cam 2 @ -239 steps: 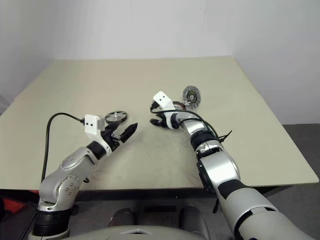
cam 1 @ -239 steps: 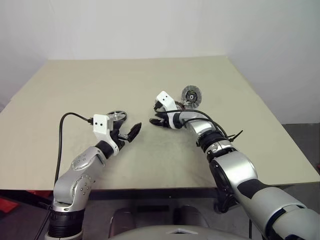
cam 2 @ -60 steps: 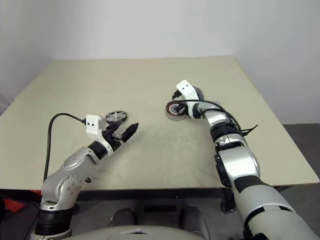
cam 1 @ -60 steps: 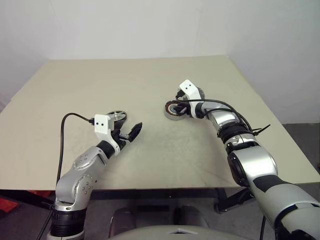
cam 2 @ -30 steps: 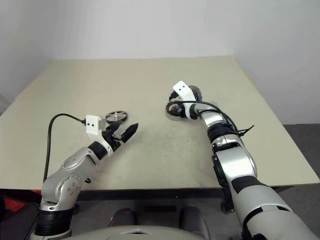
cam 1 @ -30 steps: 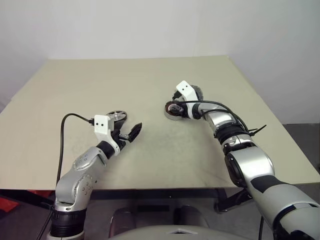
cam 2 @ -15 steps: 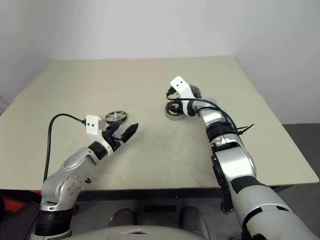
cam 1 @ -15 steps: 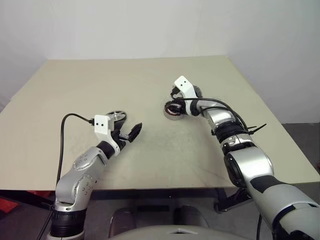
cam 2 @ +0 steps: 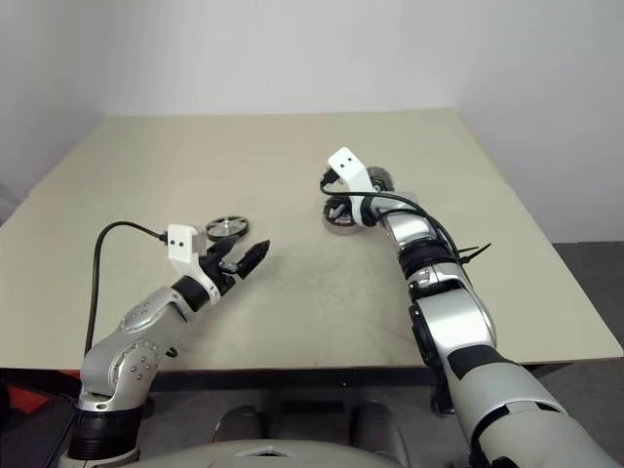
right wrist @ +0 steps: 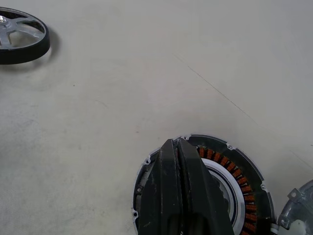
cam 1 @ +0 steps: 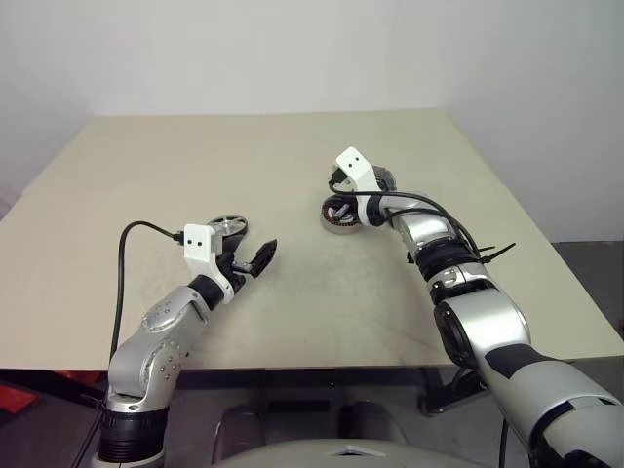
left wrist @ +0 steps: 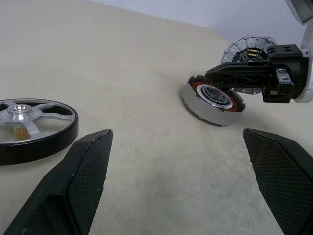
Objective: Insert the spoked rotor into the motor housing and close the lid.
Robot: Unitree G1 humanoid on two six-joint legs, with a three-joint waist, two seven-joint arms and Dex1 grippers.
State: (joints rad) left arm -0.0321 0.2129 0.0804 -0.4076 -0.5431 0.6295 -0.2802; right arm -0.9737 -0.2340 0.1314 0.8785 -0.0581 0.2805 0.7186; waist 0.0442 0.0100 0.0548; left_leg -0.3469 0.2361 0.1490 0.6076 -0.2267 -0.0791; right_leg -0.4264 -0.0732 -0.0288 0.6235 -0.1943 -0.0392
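Newly closed right gripper (empty) over motor housing.

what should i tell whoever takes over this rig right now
Left gripper: open, holding nothing, beside the spoked rotor, which lies flat on the table.
Right gripper: shut and empty, fingers over the motor housing, which looks tipped up on one edge.
Lid: just behind the housing, leaning rather than lying flat.
Done: nothing assembled; the housing's windings are bare.
Left: seat the housing flat, pick up the rotor, insert it, then close the lid.
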